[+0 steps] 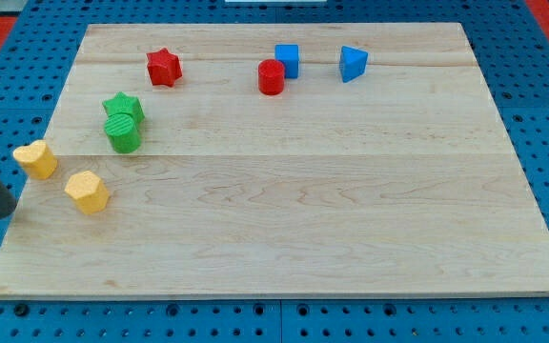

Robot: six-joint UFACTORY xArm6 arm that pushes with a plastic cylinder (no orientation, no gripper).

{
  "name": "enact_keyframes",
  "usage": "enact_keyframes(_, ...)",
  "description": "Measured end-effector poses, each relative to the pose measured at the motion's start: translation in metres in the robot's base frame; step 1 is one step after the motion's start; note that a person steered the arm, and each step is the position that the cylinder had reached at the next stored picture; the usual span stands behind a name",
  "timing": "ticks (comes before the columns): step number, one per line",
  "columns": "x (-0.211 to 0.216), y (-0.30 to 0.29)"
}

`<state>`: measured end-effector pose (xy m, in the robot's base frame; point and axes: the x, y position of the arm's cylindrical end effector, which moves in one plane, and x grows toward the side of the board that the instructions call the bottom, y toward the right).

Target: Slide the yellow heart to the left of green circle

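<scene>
The yellow heart [36,158] lies at the board's left edge. The green circle [123,133] sits to its upper right, a clear gap away, touching the green star [122,107] just above it. A second yellow block [87,191], a hexagon by its look, lies to the lower right of the heart. My dark rod comes in from the view's left edge. My tip [4,212] is beside the board's left edge, below and left of the heart, touching no block.
Along the view's top are a red star [163,67], a red cylinder [271,76], a blue cube [287,60] touching it, and a blue triangle [353,63]. The wooden board [303,219] lies on a blue pegboard.
</scene>
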<state>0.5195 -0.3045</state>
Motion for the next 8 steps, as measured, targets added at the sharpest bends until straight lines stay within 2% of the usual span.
enact_keyframes(7, -0.067, 0.0)
enact_keyframes(8, -0.093, 0.001)
